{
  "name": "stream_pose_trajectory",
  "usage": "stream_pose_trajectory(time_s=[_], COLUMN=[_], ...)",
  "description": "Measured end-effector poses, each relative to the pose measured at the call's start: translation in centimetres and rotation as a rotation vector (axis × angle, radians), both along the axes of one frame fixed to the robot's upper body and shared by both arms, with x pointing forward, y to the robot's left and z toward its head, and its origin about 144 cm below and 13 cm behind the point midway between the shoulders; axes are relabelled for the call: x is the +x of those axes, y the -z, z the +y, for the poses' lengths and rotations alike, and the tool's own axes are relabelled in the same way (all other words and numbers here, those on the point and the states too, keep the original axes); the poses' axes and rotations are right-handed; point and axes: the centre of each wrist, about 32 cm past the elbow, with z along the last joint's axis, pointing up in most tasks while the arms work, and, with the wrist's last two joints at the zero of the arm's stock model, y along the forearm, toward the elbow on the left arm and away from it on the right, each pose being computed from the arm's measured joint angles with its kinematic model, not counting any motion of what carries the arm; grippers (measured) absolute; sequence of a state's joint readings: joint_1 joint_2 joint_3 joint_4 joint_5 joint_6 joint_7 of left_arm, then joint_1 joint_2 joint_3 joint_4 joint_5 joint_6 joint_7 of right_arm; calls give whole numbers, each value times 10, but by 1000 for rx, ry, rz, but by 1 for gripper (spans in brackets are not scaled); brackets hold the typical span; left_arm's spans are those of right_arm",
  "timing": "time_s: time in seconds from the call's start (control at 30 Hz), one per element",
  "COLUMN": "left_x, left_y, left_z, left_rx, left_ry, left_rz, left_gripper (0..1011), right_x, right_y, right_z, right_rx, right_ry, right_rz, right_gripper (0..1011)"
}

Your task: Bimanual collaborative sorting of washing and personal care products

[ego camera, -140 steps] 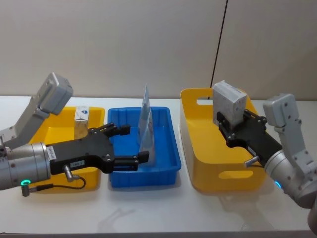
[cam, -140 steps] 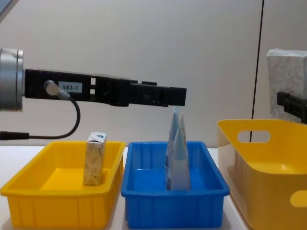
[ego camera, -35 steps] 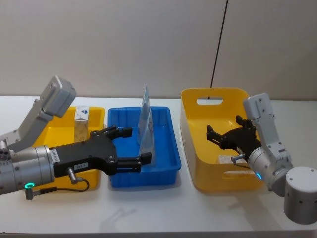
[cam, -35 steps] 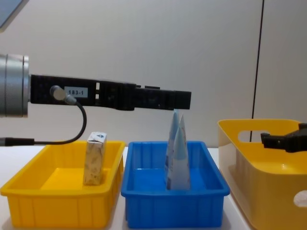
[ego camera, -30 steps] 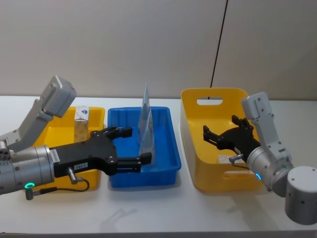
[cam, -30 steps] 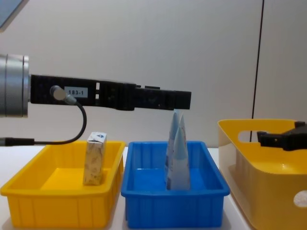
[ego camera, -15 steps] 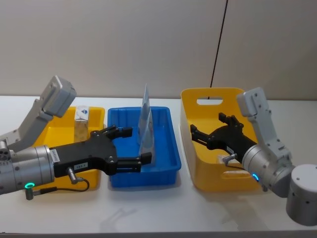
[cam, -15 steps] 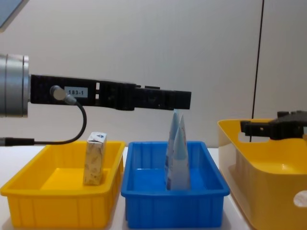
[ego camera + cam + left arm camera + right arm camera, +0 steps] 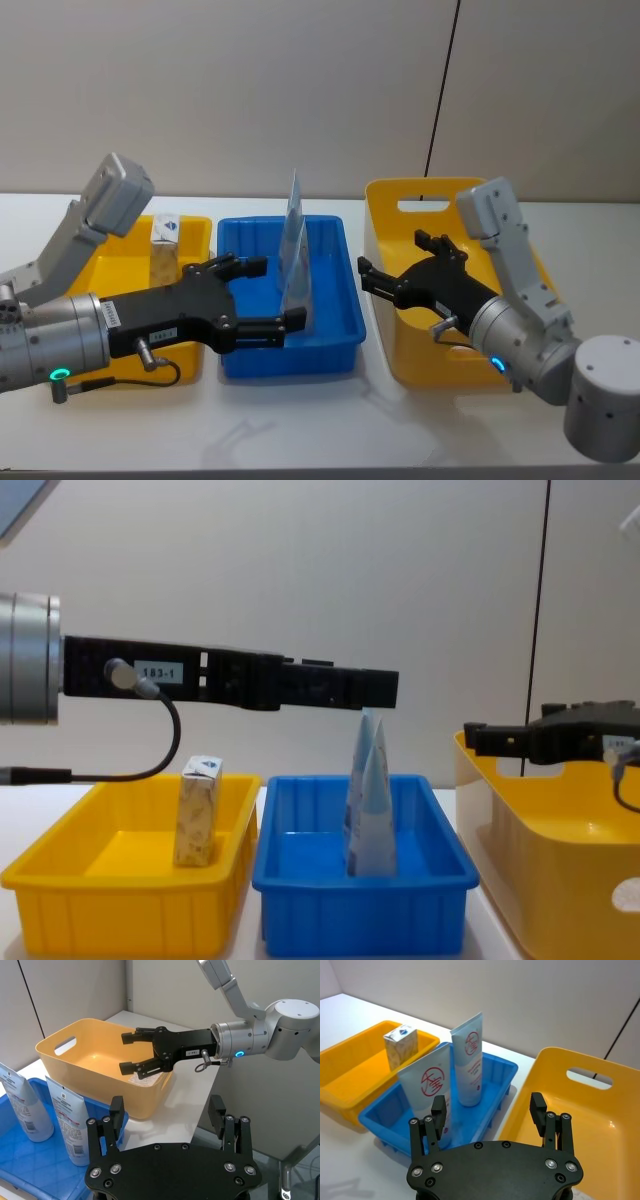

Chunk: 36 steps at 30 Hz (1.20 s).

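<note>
While the left claw (image 9: 272, 293) hangs spread near the tubes (image 9: 297, 280), the right claw (image 9: 391, 254) gapes over the yellow basket (image 9: 440, 365).

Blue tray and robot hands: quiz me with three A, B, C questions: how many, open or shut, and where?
1. How many tubes stand in the blue tray? A one B two C four
2. The right gripper, over the yellow tub, is: A open, empty B shut on a tube C shut on the rim
3. The small carton stands in: A blue tray B left yellow tray C yellow tub
B: two stand together. A: jaws apart, nothing between. B: it sits in the leftmost tray.
</note>
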<state>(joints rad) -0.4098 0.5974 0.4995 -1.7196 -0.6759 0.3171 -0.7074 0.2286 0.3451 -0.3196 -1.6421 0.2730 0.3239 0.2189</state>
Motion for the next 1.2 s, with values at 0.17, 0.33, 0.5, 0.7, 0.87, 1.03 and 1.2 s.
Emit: stream_pose_trajectory(time_s=[0.17,0.33,0.5,0.7,0.87,1.03,1.2], left_x=[0,0,0,0,0,0,0], left_y=[0,0,0,0,0,0,0], left_z=[0,0,0,0,0,0,0], left_rx=[0,0,0,0,0,0,0], left_ry=[0,0,0,0,0,0,0], left_rz=[0,0,0,0,0,0,0], left_gripper=[1001,1001,1001,1001,1001,1001,1001], right_x=[-2,-4,-6,-7,-6,-6,-5], right_y=[2,4,6,8,9,10,12], right_z=[5,11,17,23,29,35,42], right_rx=[-5,-11,-16,-21,-24,-28,-33], right_ry=[-17,-34,-48,-66,-78,-84,-79], right_rz=[5,9,11,14,13,12,15], right_gripper=[1003,1004,1003,1003,1003,1003,1003])
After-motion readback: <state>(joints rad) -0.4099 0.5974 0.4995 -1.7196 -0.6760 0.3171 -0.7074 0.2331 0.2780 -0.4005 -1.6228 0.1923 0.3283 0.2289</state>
